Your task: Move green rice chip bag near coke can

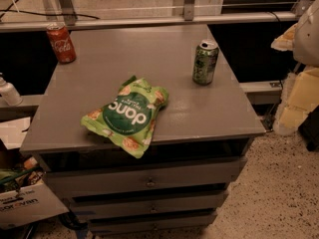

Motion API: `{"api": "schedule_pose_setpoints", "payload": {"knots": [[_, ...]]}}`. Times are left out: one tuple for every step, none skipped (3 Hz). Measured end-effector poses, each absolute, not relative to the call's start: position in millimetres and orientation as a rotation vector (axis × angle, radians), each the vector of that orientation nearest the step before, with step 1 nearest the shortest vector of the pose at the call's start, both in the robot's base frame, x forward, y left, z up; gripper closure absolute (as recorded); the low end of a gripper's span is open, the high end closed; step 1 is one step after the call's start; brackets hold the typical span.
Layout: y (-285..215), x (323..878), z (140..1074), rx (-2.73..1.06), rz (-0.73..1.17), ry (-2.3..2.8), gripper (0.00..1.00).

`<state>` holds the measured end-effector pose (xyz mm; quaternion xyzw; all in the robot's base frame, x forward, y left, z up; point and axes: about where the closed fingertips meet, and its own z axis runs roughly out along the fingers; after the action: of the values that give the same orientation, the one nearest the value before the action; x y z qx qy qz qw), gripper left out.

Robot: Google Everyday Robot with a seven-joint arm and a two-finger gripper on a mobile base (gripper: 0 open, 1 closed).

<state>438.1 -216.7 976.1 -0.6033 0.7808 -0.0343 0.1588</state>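
The green rice chip bag (128,116) lies flat near the front edge of the grey cabinet top (149,59), left of centre, with its lower corner hanging over the edge. The coke can (61,43) stands upright at the far left corner of the top, well apart from the bag. My gripper is partly in view at the right edge.
A green-patterned can (205,61) stands upright at the right side of the top. The cabinet has drawers (149,183) below. A white bottle (7,91) and a cardboard box (25,203) sit at the left. My gripper's yellowish fingers (299,106) are at the right. A rail (149,20) runs behind.
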Motion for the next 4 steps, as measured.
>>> {"api": "schedule_pose_setpoints", "payload": {"knots": [[-216.7, 438.1, 976.1, -1.725, -0.098, 2.232, 0.00], [-216.6, 438.2, 976.0, -1.725, -0.098, 2.232, 0.00], [-191.6, 446.7, 958.5, -1.721, -0.006, 2.160, 0.00], [-163.1, 461.8, 935.6, -1.707, 0.120, 2.069, 0.00]]}}
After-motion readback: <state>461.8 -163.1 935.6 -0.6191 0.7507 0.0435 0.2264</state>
